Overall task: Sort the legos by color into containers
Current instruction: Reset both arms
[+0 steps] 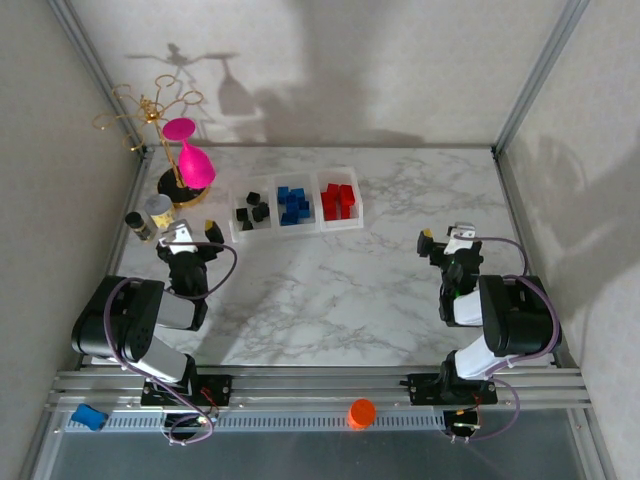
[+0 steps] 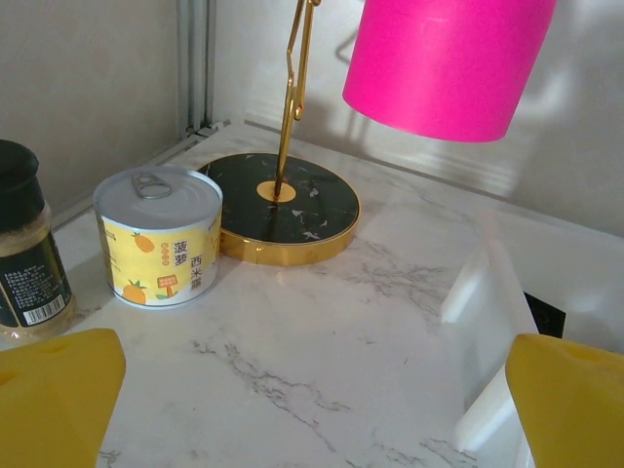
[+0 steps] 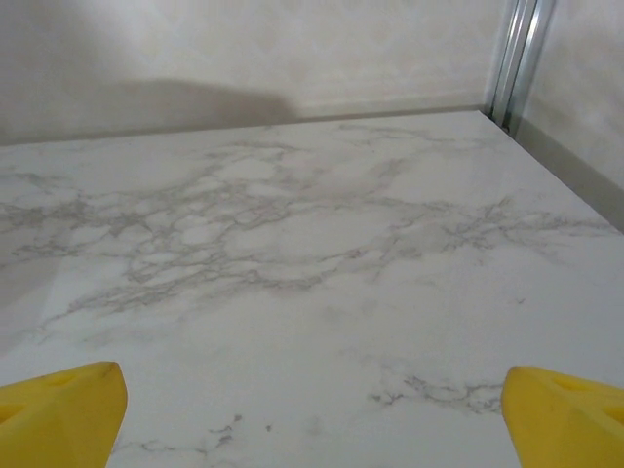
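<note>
The legos lie sorted in the containers (image 1: 296, 231) at the far middle of the table (image 1: 340, 290): black legos (image 1: 252, 213) in the left bin, blue legos (image 1: 293, 204) in the middle one, red legos (image 1: 338, 201) in the right one. The left gripper (image 1: 190, 233) sits just beside the black bin's near-left corner, jaws spread wide and gripping nothing (the bin's clear wall shows by its right fingertip in the wrist view). A pineapple tin (image 2: 159, 234) and a pink glass (image 2: 444, 58) stand beyond it. The right gripper (image 1: 447, 238) is well apart from the red bin, to its right, also wide open and empty over bare marble
</note>
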Controlling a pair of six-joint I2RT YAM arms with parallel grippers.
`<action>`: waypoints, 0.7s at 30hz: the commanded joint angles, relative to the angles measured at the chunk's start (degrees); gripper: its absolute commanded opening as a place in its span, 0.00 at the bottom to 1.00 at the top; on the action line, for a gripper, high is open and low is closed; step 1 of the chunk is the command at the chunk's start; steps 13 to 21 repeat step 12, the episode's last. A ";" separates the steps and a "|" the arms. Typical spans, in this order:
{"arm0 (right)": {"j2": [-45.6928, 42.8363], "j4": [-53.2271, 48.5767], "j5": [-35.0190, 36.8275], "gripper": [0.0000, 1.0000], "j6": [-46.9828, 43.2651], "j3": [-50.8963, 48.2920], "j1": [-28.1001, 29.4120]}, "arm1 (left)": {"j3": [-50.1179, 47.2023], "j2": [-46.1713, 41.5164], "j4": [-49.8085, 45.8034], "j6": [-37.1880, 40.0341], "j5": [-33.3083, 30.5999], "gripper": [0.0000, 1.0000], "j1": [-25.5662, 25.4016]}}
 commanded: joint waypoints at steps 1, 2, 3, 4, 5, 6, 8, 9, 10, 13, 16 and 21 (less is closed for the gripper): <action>-0.06 3.58 -1.03 0.99 -0.20 0.30 -0.11 | 0.43 0.36 0.07 0.92 -0.59 0.99 -0.32; -0.21 3.07 -1.07 0.99 -0.13 0.41 -0.08 | 0.42 0.26 -0.04 0.92 -0.55 0.99 -0.28; -0.06 3.34 -1.07 0.99 -0.13 0.35 -0.09 | 0.42 0.27 0.05 0.92 -0.55 0.99 -0.28; -0.13 3.18 -1.00 0.99 -0.16 0.41 -0.07 | 0.45 0.28 0.04 0.92 -0.55 0.99 -0.32; -0.14 3.27 -1.00 0.99 -0.20 0.43 -0.11 | 0.42 0.23 0.00 0.92 -0.55 0.99 -0.28; -0.14 3.19 -1.07 0.99 -0.13 0.47 -0.10 | 0.42 0.30 0.04 0.92 -0.55 0.99 -0.28; -0.05 2.58 -1.47 0.99 0.06 0.78 -0.26 | 0.42 0.29 -0.03 0.92 -0.55 0.99 -0.29; -0.05 2.60 -1.42 0.99 0.06 0.70 -0.27 | 0.42 0.24 -0.05 0.92 -0.55 0.99 -0.32; -0.13 2.72 -1.42 0.99 0.06 0.69 -0.28 | 0.42 0.22 0.04 0.92 -0.55 0.99 -0.28; -0.14 3.02 -1.39 0.99 -0.11 0.49 -0.27 | 0.42 0.27 0.03 0.92 -0.59 0.99 -0.29; -0.14 3.02 -1.39 0.99 -0.11 0.49 -0.27 | 0.42 0.27 0.03 0.92 -0.59 0.99 -0.29; -0.14 3.02 -1.39 0.99 -0.11 0.49 -0.27 | 0.42 0.27 0.03 0.92 -0.59 0.99 -0.29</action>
